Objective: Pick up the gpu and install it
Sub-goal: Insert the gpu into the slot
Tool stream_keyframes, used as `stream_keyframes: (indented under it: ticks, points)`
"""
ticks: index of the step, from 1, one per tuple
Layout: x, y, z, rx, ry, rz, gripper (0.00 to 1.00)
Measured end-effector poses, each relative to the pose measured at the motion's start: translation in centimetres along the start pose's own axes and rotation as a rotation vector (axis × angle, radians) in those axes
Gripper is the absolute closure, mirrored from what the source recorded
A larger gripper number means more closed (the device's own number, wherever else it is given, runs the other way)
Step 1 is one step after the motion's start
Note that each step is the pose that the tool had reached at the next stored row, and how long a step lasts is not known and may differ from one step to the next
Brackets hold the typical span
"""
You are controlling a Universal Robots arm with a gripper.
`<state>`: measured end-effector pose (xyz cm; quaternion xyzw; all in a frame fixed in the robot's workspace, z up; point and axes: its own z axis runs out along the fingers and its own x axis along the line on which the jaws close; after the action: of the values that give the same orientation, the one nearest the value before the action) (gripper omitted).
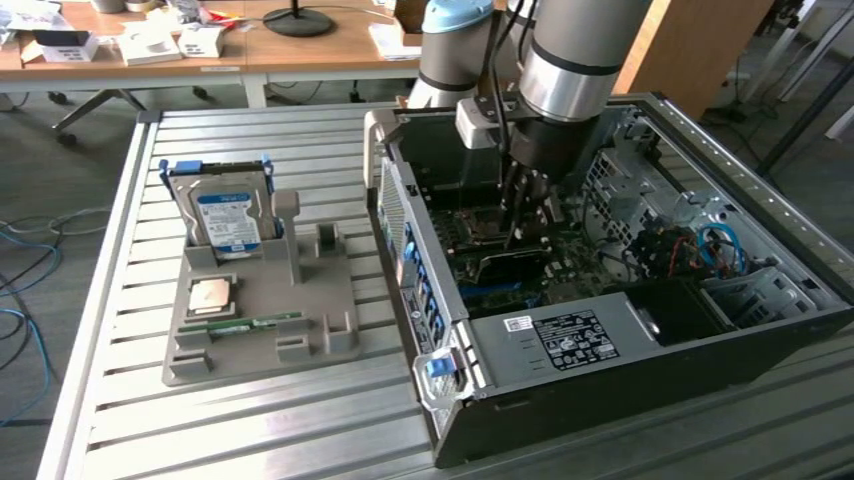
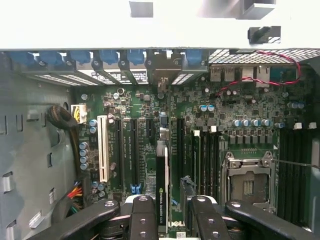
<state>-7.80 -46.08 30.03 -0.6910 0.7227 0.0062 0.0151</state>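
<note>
On the exterior view's left, the grey fixture tray (image 1: 327, 335) on the slatted bench (image 1: 120, 300) carries the blue-labelled hard drive (image 1: 227, 215) standing upright, a CPU (image 1: 214, 295) lying flat and a green memory stick (image 1: 240, 325); one upright cradle on it stands bare. To the right lies the opened computer case (image 1: 787, 320), and the arm reaches down into it over the motherboard (image 1: 514, 235).

In the wrist view the end effector (image 2: 170, 212) is part open around the gpu (image 2: 162, 190), its fingers (image 2: 143, 220) standing clear of either face of the thin dark card, which stands on edge over the motherboard's expansion slots, just beside the long black slot (image 2: 179, 150). The installing step looks to be in hand: the card is already inside the case. Whether its edge connector has entered the slot is hard to tell, since the fingers hide its lower part. A clean seat would call for a straight push with the bracket lined up to the rear opening.
</note>
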Motion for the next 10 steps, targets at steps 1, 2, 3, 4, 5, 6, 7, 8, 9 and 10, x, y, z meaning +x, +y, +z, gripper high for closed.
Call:
stream_keyframes:
  ticks: [1,2,3,4,5,6,7,8,9,10]
  points:
    - [0.0,0.00,-0.11,-0.0001,0.0000,0.000,0.67]
    - [0.0,0.00,-0.25,0.0000,0.0000,0.000,0.67]
    - [0.0,-0.01,-0.41,0.0000,-0.0001,0.000,0.67]
    - [0.0,-0.01,-0.55,0.0001,-0.0001,0.000,0.67]
    - [0.0,-0.01,-0.67,0.0000,0.0000,0.000,0.67]
    - [0.0,-0.01,-0.79,0.0000,0.0000,0.000,0.67]
    - [0.0,-0.01,-0.90,0.0000,-0.0001,0.000,0.67]
    - [0.0,-0.01,-1.00,0.0000,0.0000,0.000,0.67]
    - [0.0,-0.01,-1.09,0.0000,0.0000,0.000,0.67]
    - [0.0,-0.01,-1.13,0.0000,-0.0001,0.000,0.67]
